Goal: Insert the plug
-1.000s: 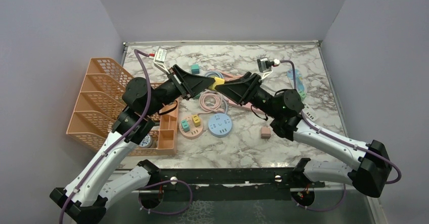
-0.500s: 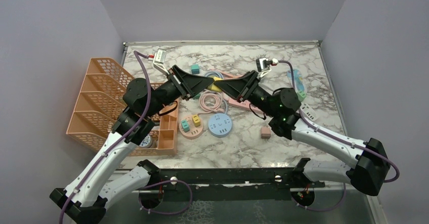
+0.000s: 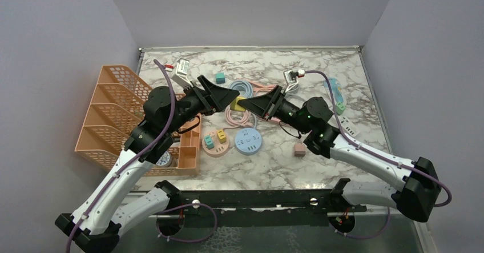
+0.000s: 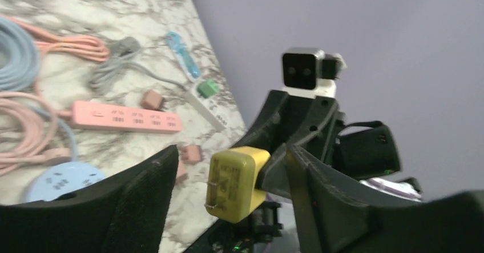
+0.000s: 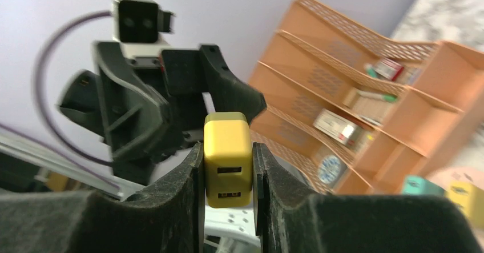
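Three plain pale-lilac walls box in the scene: a back wall [image 3: 251, 7] across the top of the frame, a left wall [image 3: 51, 53] and a right wall [image 3: 434, 47] slanting down either side. Between them lies a white, grey-veined marble-patterned table top [image 3: 274, 61] edged by a thin metal rim [image 3: 251, 48]. A black rail [image 3: 257, 199] crosses the lower frame. Light is soft, even.

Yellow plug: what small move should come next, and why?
Probably lower the right gripper toward the round blue socket. It is shut on the yellow plug, held up in the air, while the left gripper stands open and apart from it, so the plug is free to carry.
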`<control>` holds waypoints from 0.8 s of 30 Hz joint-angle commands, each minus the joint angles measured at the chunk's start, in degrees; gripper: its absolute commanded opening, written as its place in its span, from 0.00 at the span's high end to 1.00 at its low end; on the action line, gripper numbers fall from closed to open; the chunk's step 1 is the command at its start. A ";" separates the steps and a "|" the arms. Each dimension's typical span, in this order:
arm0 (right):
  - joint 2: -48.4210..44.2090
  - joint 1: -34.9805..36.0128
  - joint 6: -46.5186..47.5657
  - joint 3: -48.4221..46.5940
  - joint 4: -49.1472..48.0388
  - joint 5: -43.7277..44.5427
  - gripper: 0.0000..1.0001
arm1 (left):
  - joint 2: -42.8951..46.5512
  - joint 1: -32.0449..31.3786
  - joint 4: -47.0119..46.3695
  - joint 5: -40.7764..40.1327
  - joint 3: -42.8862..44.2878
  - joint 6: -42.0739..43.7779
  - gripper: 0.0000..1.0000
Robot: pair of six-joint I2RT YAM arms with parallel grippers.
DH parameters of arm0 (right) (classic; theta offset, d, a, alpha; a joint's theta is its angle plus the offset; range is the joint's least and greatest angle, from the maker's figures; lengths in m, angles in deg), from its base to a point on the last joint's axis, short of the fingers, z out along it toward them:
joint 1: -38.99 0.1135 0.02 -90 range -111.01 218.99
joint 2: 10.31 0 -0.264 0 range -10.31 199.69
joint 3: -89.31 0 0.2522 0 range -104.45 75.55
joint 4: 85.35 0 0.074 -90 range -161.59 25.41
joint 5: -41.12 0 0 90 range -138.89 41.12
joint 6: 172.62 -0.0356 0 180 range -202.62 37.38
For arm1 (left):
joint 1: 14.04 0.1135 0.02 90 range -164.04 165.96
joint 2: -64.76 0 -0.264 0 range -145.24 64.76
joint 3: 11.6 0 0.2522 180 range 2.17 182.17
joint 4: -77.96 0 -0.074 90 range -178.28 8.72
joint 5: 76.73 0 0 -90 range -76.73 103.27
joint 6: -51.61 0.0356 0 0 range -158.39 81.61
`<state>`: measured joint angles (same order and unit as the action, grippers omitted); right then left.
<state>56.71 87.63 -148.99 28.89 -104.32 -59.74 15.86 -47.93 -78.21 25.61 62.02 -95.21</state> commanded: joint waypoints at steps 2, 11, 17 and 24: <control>-3.89 0.14 14.15 -0.08 22.97 2.15 0.99 | 1.70 -0.12 11.83 -12.65 2.09 15.03 0.21; 6.53 0.20 35.55 -4.79 48.36 6.74 0.99 | 2.60 -0.12 20.52 -27.94 1.95 30.09 0.18; 19.02 1.17 37.80 -13.35 55.13 6.18 0.99 | 2.96 -0.15 20.87 -31.24 2.16 31.34 0.18; 29.18 3.59 36.39 -22.28 63.73 9.95 0.99 | 3.70 -0.12 18.69 -26.22 -0.28 24.33 0.18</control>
<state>82.92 90.06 -113.25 11.10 -47.41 -53.53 18.24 -47.91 -57.76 -2.98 62.48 -67.19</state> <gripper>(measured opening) 0.279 0.824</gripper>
